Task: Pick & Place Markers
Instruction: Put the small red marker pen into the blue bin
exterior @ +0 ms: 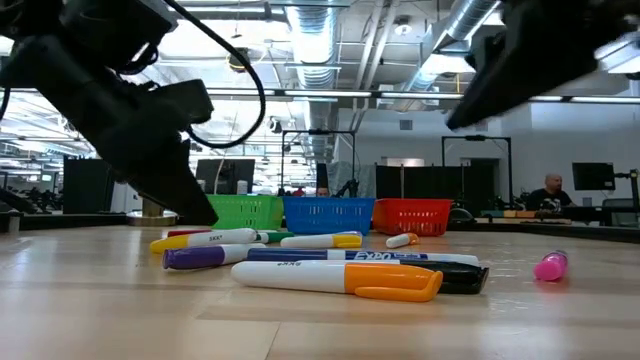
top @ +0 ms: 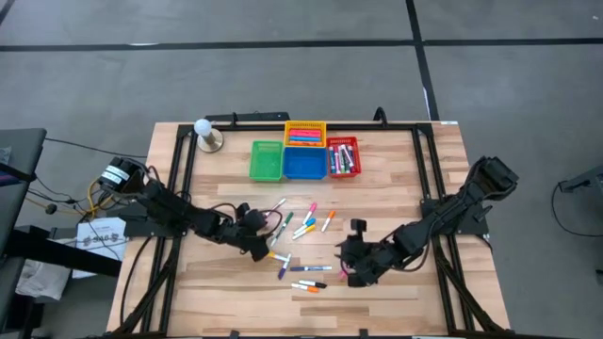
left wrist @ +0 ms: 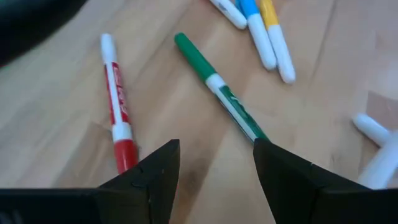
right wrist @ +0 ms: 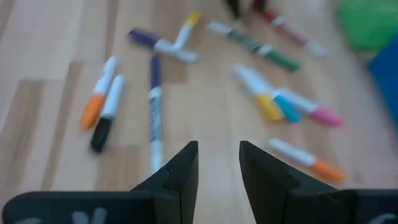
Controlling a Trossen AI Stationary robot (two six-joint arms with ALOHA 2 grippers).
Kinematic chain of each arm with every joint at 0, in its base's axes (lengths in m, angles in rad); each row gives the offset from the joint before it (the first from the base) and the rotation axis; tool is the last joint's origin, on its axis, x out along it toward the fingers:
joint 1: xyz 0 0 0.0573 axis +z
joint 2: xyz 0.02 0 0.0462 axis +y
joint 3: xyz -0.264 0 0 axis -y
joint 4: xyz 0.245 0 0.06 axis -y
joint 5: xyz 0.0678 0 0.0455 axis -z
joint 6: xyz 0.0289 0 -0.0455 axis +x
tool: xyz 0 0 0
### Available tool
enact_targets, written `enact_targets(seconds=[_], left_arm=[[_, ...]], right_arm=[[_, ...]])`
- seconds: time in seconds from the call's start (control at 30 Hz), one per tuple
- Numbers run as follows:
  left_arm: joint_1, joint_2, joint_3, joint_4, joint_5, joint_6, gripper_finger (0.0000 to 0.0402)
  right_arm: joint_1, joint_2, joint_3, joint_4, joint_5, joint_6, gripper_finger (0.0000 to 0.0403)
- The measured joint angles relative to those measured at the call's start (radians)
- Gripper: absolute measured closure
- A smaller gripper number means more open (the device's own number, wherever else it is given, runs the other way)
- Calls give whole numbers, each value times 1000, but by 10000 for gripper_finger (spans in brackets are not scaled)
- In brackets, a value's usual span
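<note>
A light wooden table point(top: 396, 179) stands on a grey floor in an open workshop with ceiling ducts; the markers point(top: 303, 247) lie scattered across its middle, more filling the orange and red baskets point(top: 343, 156) at the far edge. The left gripper point(top: 265, 239) reaches low, fingers apart and empty, over a red and a green marker point(left wrist: 217, 90). The right gripper point(top: 350, 273) is raised just beside the scatter, fingers narrowly apart, holding nothing.

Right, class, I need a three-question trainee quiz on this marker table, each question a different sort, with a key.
1. True or false: the left gripper holds a marker.
2. Which basket sits leftmost in the high view? A green, B red, C yellow.
3. Fill in: the marker just ahead of the left gripper's fingers has a ____ cap.

Key: 1 false, its fingers are open and empty; 2 A; 3 green.
</note>
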Motion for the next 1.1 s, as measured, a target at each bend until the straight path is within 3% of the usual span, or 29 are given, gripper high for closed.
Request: enact_targets(seconds=[0.17, 0.33, 0.6, 0.87, 0.97, 1.1], left_arm=[[46, -2, 0, 0, -46, 39, 197], [111, -51, -1, -1, -56, 153, 197], [196, -198, -1, -80, -56, 299, 197], [314, -394, -1, -95, -56, 465, 197], [364, -484, -1, -87, -16, 555, 197], [451, -587, 0, -80, 192, 638, 197]], right_arm=[[-74, -107, 0, -41, 91, -106, 296], [-194, -253, 0, -62, 97, -242, 296], [-366, -430, 0, -91, 93, -392, 296], [-562, -516, 0, -132, 86, -482, 296], [-653, -520, 0, -136, 4, -521, 296], [-788, -502, 0, -143, -267, -529, 296]])
